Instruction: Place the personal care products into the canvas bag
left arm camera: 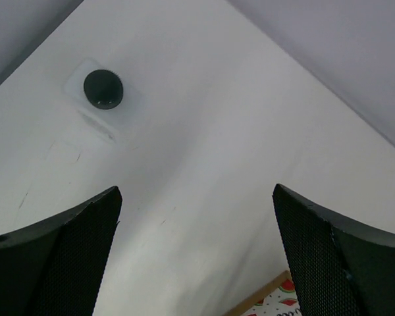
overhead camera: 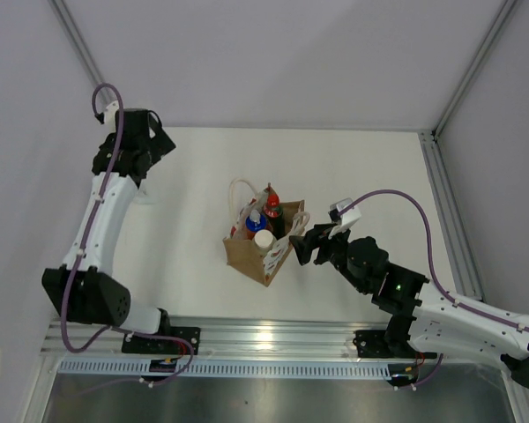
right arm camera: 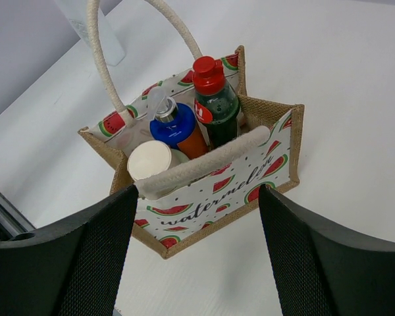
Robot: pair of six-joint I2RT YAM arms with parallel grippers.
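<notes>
While three of the personal care products stand upright inside the canvas bag [right arm camera: 204,197], the fourth one is outside it. The bag sits near the middle of the white table [overhead camera: 185,220], open side up, and its walls carry a print of watermelon slices with a written word. Inside it, the dark bottle with red cap [right arm camera: 214,99] is at the far corner. The orange bottle with blue cap [right arm camera: 178,128] is just beside it, and the bottle with cream cap [right arm camera: 150,160] is nearest to the printed front wall. Of this last one mostly the cap shows, so I cannot be sure of its body colour. One cream rope handle [right arm camera: 99,52] rises over the bag, and the other handle [right arm camera: 204,161] lies along the top of the front wall.

The clear bottle with black cap [left arm camera: 103,89] stands alone on the table, well apart from the bag, at the far left side.

The right gripper [right arm camera: 199,191] is at the right side of the bag with its fingers apart, and the bag shows between them. Whether they touch the wall I cannot tell.

The left gripper [left arm camera: 196,191] hangs above the table near the clear bottle, its fingers spread wide with nothing between them. A small piece of the printed bag shows at the bottom edge of its view.
</notes>
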